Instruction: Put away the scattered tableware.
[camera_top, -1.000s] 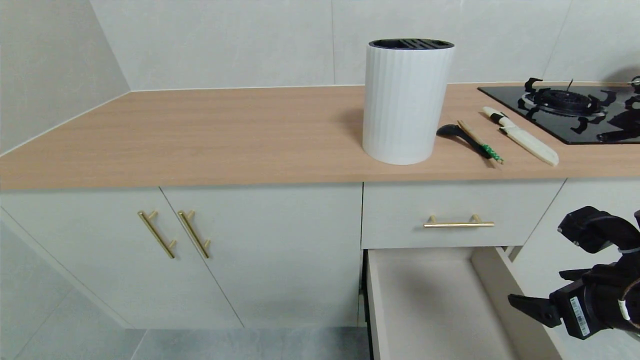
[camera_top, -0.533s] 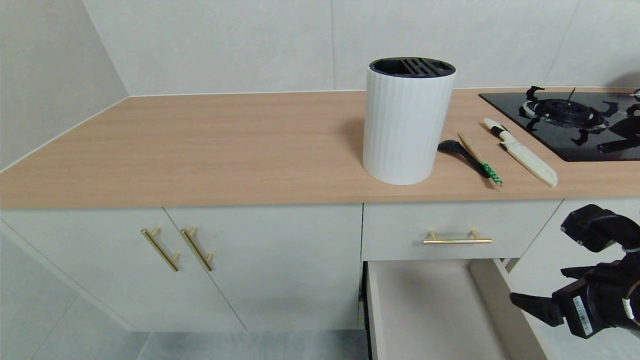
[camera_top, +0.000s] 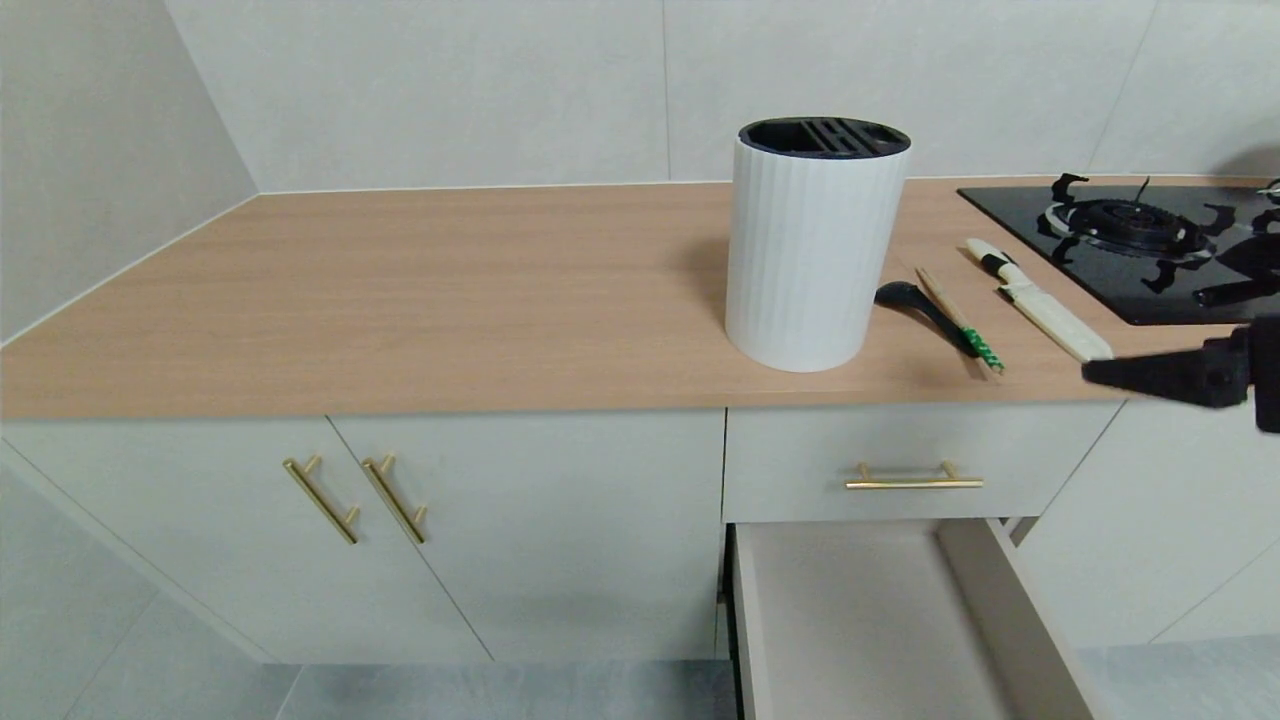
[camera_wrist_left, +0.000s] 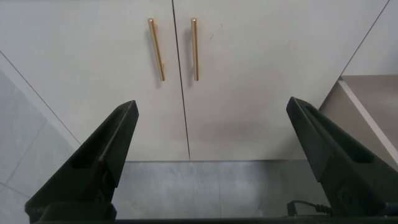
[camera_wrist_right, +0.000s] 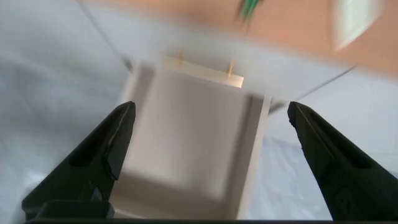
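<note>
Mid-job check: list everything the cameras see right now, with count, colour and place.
utensil holder: 1, white, black slotted top, upright on the countertop
spoon: 1, black, lying beside the holder
chopsticks: apparently one pair, wood with green band, alongside the spoon's handle
knife: 1, cream with black band, between chopsticks and hob
hob: 1, black, countertop's right end
countertop: 1, wood
upper drawer: 1, pale, gold handle, shut
lower drawer: 1, pale, pulled open
cabinet doors: 2, pale, gold handles, left of the drawers
left gripper: black, open, facing the cabinet doors
right gripper: black, open, above the lower drawer
</note>
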